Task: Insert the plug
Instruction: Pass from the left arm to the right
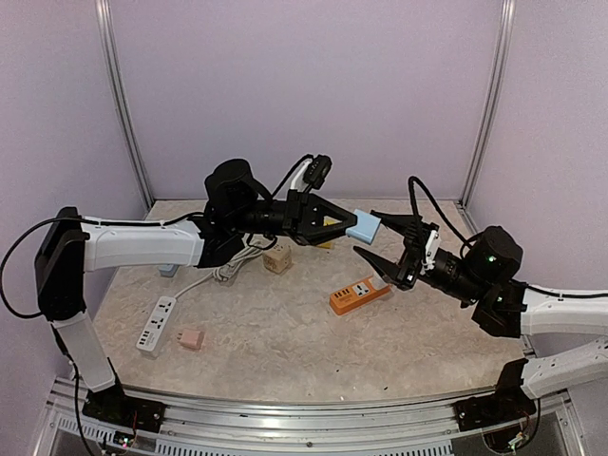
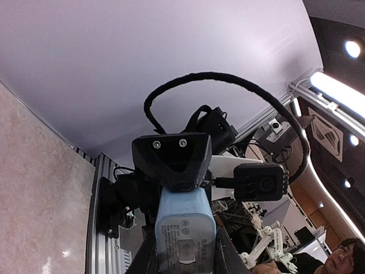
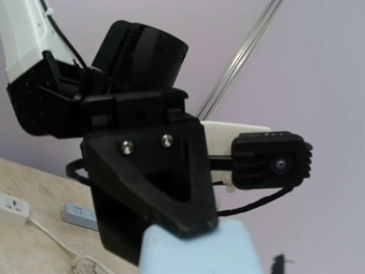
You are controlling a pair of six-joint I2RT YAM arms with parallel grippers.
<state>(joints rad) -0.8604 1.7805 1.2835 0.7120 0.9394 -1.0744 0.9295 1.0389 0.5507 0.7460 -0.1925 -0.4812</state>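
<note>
Top view, read left to right. At 8 o'clock on the table [image 1: 285, 351] I see a white power strip [image 1: 155, 325] with its cord running up toward 11 o'clock. Just to its right lies a pink adapter [image 1: 193, 338]. A beige cube [image 1: 276, 259] sits near the centre.

Above the cube, the left gripper [image 1: 350, 226] is clenched on the blue plug [image 1: 366, 226] and holds it in the air over mid-table. The left wrist view shows the same plug [image 2: 185, 234] pinched between that gripper's two fingers, label side toward the lens.

The right gripper [image 1: 369, 236] comes in from 3 o'clock with its jaws apart, one finger above the plug's free end and one below. I cannot tell whether either finger touches it. The right wrist view shows the plug [image 3: 199, 248] close at the bottom edge.

An orange power strip [image 1: 359, 294] lies on the table at 6 o'clock from the plug, well apart from it.
</note>
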